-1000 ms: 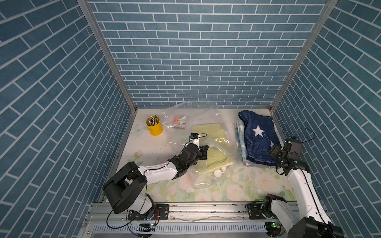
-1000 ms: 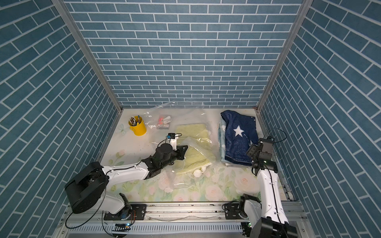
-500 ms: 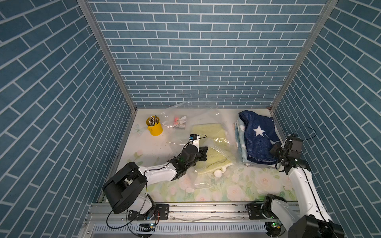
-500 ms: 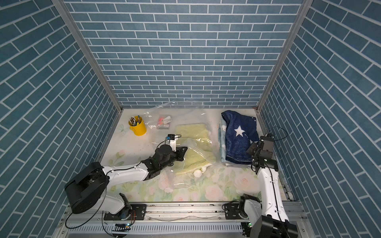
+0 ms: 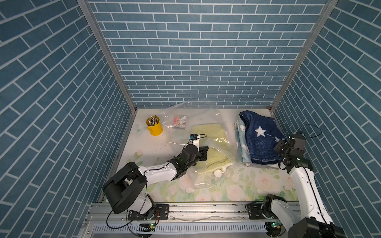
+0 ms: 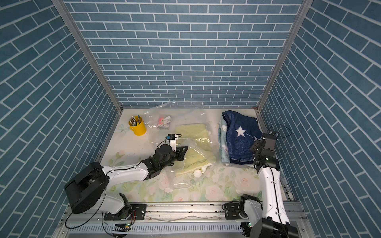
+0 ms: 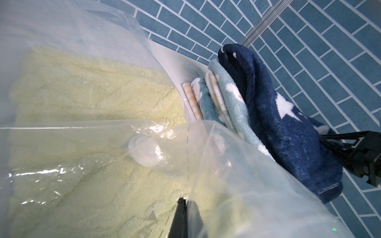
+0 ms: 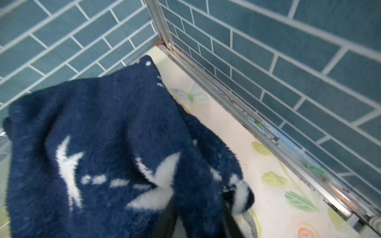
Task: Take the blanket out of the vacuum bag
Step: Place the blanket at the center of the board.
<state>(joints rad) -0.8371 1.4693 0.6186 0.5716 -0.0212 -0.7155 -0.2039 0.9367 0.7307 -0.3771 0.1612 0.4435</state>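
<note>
- Left wrist view only: left gripper (image 7: 183, 201) clamped on bag (image 7: 226, 164) film, near valve (image 7: 147, 152).
- Right wrist view: right gripper (image 8: 198, 216) straddles navy blanket (image 8: 103, 134); grip unclear.
- In a top view: yellow blanket (image 5: 208, 131) inside bag.

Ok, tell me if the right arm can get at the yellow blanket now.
Probably not directly. The yellow blanket lies under the plastic of the bag, which the left gripper pinches, and the blanket stack sits between it and the right gripper.
</note>
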